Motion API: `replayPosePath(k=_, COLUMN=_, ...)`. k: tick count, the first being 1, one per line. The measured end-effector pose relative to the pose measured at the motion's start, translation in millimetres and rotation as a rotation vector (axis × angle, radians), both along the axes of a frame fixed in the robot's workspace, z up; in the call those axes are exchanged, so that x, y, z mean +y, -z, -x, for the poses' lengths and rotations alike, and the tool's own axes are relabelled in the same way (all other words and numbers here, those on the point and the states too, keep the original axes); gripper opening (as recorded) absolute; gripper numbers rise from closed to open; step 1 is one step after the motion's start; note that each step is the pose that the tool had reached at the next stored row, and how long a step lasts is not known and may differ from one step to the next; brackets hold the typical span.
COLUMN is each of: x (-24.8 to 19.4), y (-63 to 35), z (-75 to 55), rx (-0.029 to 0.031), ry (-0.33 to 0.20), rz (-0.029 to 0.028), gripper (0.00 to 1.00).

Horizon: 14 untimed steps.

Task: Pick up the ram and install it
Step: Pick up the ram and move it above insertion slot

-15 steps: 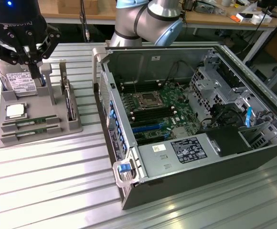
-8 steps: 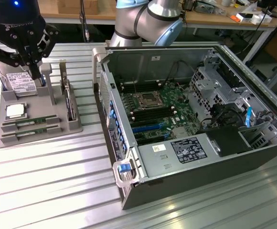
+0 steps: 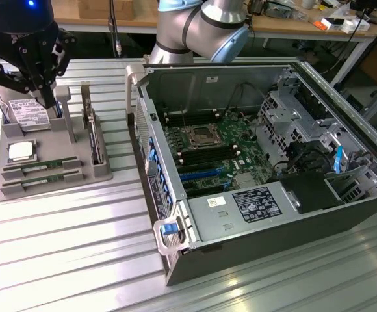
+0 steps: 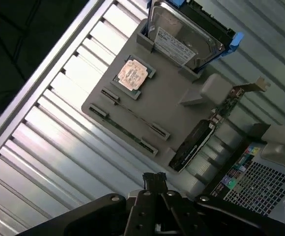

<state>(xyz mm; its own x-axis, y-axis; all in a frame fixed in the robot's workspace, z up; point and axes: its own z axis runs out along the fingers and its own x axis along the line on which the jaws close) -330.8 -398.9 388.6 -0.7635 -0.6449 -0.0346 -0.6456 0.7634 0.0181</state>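
Ram: two thin green sticks (image 3: 42, 167) (image 4: 133, 113) stand on edge, side by side, in slots along the near edge of a grey tray (image 3: 19, 188) (image 4: 167, 103). The tray sits on the ribbed metal bench (image 3: 78, 247), toward its far corner at the exterior view's left. On the same tray, a silver processor (image 3: 21, 151) (image 4: 131, 74) lies just behind the ram. A hard drive (image 3: 29, 112) (image 4: 182, 42) with a white label stands at the tray's far edge, and an expansion card (image 3: 96, 140) (image 4: 196, 142) stands on edge along the side facing the computer. The black hand (image 3: 49, 101) (image 4: 155, 178) hangs above the tray, near the drive. It is clenched and empty, well clear of the ram. The open computer case (image 3: 273, 240) lies at the exterior view's right with its motherboard (image 3: 214, 143) exposed.
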Motion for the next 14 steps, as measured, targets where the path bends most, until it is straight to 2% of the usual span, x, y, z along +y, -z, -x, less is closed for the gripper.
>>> replayPosePath(k=4, x=0.0, y=0.3, z=0.0, rx=0.0000, ry=-0.134, rz=0.0000, gripper=0.11)
replayPosePath(k=5, x=0.0, y=0.5, z=0.0, rx=0.0000, ry=-0.186, rz=0.0000, gripper=0.11)
replayPosePath(k=8, x=0.0, y=0.7, z=0.0, rx=0.0000, ry=-0.271, rz=0.0000, gripper=0.11)
replayPosePath(k=10, x=0.0, y=0.8, z=0.0, rx=0.0000, ry=-0.364, rz=0.0000, gripper=0.11)
replayPosePath(k=11, x=0.0, y=0.8, z=0.0, rx=0.0000, ry=-0.391, rz=0.0000, gripper=0.11)
replayPosePath(k=14, x=0.0, y=0.9, z=0.0, rx=-0.0001, ry=-0.532, rz=0.0000, gripper=0.11)
